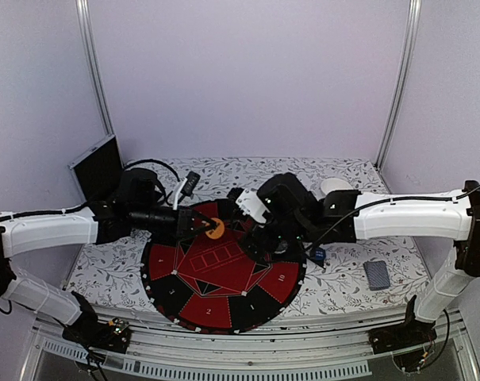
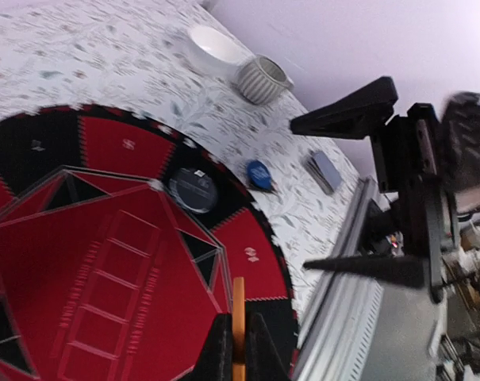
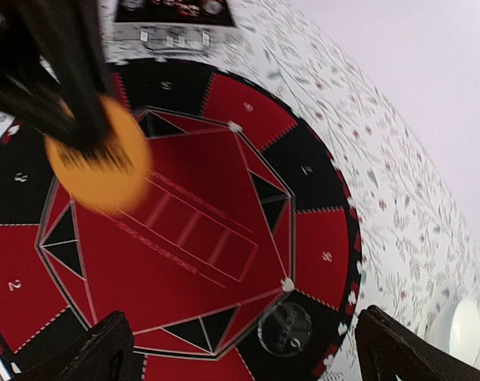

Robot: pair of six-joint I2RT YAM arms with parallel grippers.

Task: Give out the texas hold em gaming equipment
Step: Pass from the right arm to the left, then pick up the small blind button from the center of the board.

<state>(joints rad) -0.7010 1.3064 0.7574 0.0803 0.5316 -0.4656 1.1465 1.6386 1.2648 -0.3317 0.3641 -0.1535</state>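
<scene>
My left gripper (image 1: 206, 227) is shut on an orange disc button (image 1: 216, 230), held on edge above the far part of the round red and black poker mat (image 1: 184, 305). In the left wrist view the disc (image 2: 239, 317) stands between the fingertips. My right gripper (image 3: 247, 361) is open and empty above the mat's right side; it also shows in the top view (image 1: 259, 238). A dark round chip (image 3: 285, 327) lies on a black sector of the mat. A blue disc button (image 1: 319, 255) and a grey-blue card deck (image 1: 376, 274) lie on the cloth to the right. A dark triangle marker is visible at the blue disc.
A white bowl (image 2: 216, 44) and a ribbed grey cup (image 2: 262, 79) stand at the back right of the flowered tablecloth. The raised dark lid of an open case stands at the back left. The two grippers are close together over the mat.
</scene>
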